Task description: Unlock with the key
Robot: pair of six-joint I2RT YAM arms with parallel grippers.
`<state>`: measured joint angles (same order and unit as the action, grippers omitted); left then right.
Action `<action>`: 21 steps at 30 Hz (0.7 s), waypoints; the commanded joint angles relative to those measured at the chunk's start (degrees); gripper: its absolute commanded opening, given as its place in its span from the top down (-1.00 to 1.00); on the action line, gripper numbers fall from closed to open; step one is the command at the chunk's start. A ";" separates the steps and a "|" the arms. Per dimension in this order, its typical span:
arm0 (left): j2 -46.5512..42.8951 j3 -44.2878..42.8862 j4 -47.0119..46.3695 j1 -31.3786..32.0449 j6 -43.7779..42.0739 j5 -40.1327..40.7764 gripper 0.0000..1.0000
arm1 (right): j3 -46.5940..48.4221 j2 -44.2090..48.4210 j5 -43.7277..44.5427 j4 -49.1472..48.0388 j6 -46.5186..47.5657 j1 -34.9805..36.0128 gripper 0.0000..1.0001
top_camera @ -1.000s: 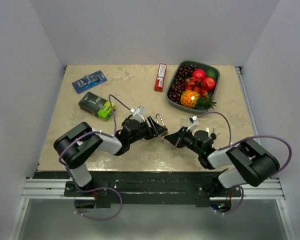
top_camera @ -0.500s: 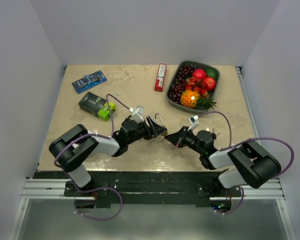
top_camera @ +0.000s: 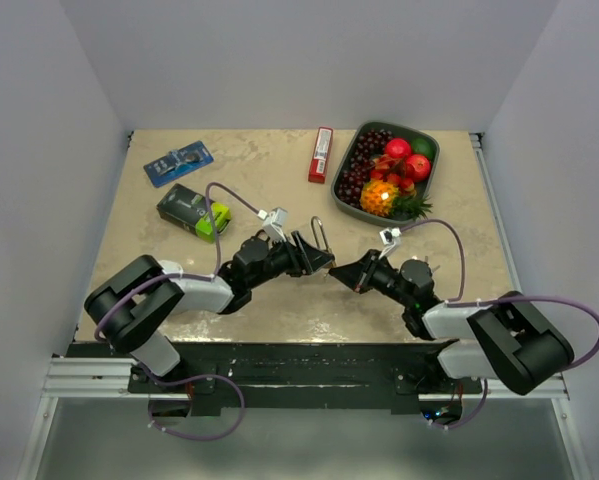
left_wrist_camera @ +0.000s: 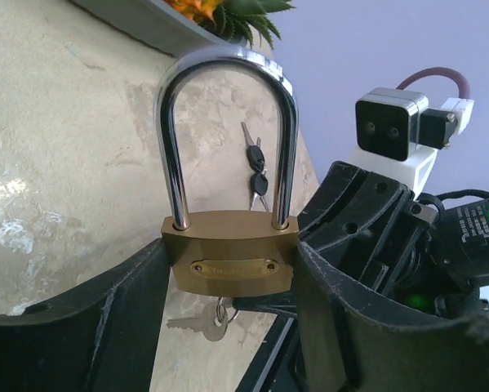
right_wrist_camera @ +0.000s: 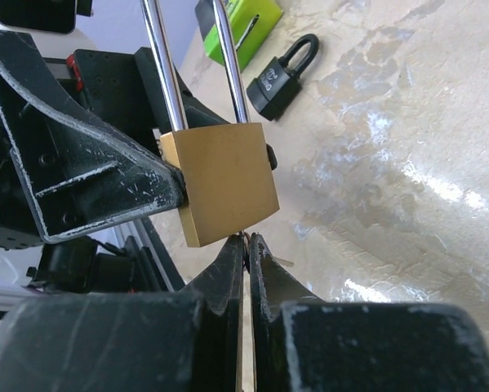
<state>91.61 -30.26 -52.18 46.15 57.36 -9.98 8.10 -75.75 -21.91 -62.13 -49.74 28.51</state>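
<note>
The brass padlock is held above the table, between the two arms, with its shackle pointing up and closed in the body; the left gripper clamps it by the two narrow sides of the body. The right gripper is pressed fully together on a thin key, and its tips touch the underside of the brass body. I cannot tell whether the blade is already in the keyhole, because the fingers hide that place. A spare key hangs on a ring under the lock.

Several things could go wrong from here, in my judgement:

- The lock is gripped only on two smooth brass faces; if the right arm pushes up or turns with force, the body may rotate or slide between the left fingers, and then the whole lock turns instead of the cylinder.
- The key is held by a small flat area; a turning load may make it swivel in the pinch or slip out.
- If the blade is a little off the line of the keyhole, it can jam, bend, or scrape the brass.
- The hanging spare key may catch on a finger.
- If the lock falls, it would land near the black padlock, which lies beside the green box.
</note>
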 commanded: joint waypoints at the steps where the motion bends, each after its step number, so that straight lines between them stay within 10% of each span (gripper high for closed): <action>1: -3.46 0.73 -5.47 4.03 -1.81 -19.73 1.00 | 4.21 2.79 7.76 -5.37 -1.06 -2.32 1.00; 17: -3.73 -1.63 0.15 4.04 -1.73 -14.64 1.00 | 8.86 12.11 11.27 16.32 8.51 -2.41 1.00; 21: -1.97 -6.11 7.76 3.51 -1.73 -10.96 1.00 | 9.74 14.83 12.94 23.87 11.93 -2.32 0.72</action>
<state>89.25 -31.73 -49.12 46.15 54.89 -11.42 12.21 -63.70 -22.52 -42.06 -43.09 28.10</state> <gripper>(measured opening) 0.624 0.068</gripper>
